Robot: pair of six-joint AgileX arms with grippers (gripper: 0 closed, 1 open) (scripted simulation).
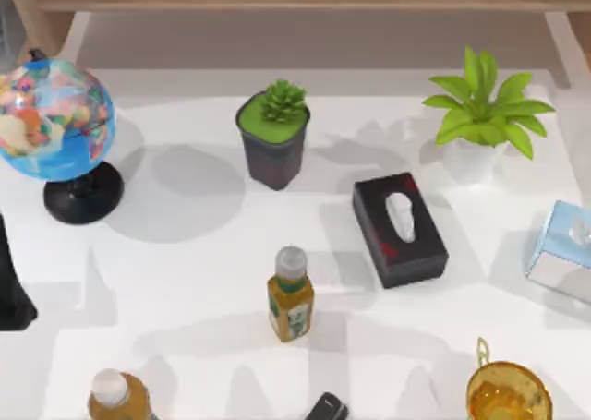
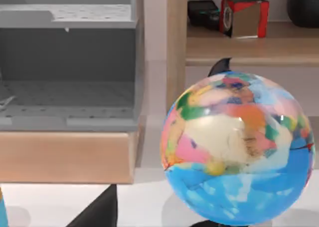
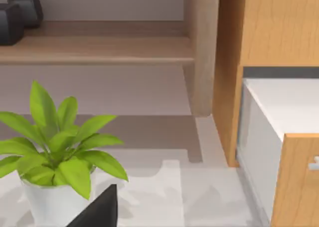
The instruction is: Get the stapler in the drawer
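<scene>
The stapler [image 1: 326, 408] is a small black object with a grey-edged end, lying at the table's front edge just right of centre, partly cut off by the picture. An open white drawer [image 2: 67, 95] with a wooden front panel appears in the right wrist view, to the right of the leafy plant. My left gripper [image 1: 11, 286] is a dark shape at the far left edge of the table, well away from the stapler; a black part of it [image 2: 98, 212] shows low in its wrist view. A black part of my right gripper [image 3: 99, 209] shows near the leafy plant [image 3: 55, 152].
On the table stand the globe [image 1: 55, 125], a dark pot with a succulent [image 1: 273, 134], a leafy plant [image 1: 485, 111], a black tissue box [image 1: 399, 228], a yellow bottle [image 1: 290, 295], a second bottle [image 1: 118, 397], a gold cup [image 1: 508, 392] and a pale blue box [image 1: 565, 249]. A wooden cabinet [image 3: 269, 32] rises at the back right.
</scene>
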